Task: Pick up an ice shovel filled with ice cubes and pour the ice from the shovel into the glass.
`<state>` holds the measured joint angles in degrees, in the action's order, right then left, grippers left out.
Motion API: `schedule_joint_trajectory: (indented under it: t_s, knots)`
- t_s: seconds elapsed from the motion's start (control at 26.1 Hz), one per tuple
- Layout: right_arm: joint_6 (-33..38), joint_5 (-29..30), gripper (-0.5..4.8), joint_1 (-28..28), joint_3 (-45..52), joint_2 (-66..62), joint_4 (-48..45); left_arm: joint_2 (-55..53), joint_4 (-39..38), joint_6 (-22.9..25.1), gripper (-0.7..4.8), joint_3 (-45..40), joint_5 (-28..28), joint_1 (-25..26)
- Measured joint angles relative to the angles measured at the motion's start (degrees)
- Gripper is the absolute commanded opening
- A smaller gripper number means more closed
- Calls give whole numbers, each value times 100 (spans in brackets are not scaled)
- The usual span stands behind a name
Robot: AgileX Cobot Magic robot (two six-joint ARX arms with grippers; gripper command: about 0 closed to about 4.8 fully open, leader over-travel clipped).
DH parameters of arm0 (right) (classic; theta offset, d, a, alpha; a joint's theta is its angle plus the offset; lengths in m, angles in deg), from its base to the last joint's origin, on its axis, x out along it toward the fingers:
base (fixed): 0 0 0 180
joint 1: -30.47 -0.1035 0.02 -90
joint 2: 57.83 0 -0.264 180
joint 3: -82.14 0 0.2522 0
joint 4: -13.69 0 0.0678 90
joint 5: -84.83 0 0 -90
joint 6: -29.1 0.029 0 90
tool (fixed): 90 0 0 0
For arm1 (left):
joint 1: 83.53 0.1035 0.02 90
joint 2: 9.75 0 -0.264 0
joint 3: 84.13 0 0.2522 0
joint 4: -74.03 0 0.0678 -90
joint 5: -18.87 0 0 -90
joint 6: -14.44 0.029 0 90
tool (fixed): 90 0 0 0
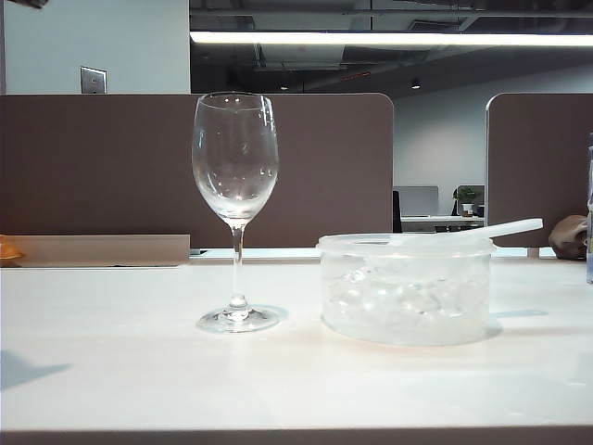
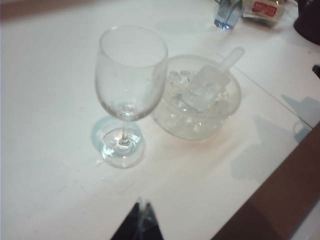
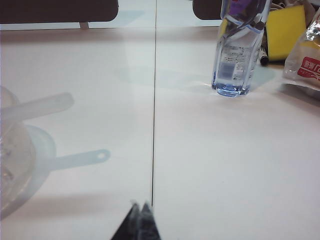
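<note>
A: Firstly, item one?

B: Ice shovel. Translucent white plastic, head lying in the round plastic tub, resting on the ice cubes, a few chunks in its head. Handle runs out over the tub's rim, on the side away from the glass. Nothing grips it.

A: Item two?

B: Glass. Stemmed, upright on the white table, foot just beside the tub. Bowl shows no ice.

A: Progress on the job?

B: By my reading, nothing done yet. Shovel not lifted, nothing poured. Pickup, carry and tip into the glass all remain.

A: Grippers?

B: Left gripper: dark fingertips show at the edge of its wrist view, drawn to a single point, so together and empty. It hangs above the table on the near side of the glass and tub, touching neither. Right gripper: tips likewise meet, closed on nothing, low over bare table well apart from the shovel handle. Only a dark gripper tip appears in the exterior view, at the top left edge.

A: Surroundings?

B: Water bottle, yellow sponge and a red-labelled packet at the table's far side, clear of the work.
</note>
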<state>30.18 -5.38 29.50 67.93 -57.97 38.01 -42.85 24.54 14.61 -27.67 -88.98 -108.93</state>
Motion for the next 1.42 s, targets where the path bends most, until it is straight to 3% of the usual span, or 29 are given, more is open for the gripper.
schedule_joint_trajectory:
  t_s: [0.38,0.73,1.42]
  knots:
    - [0,0,0,0,0,0,0,4,-11,-20,-6,0,-155,0]
    - [0,0,0,-2,0,0,0,4,-9,-367,-6,0,-181,0]
    - [0,0,0,0,0,0,0,2,37,-219,-6,0,-238,0]
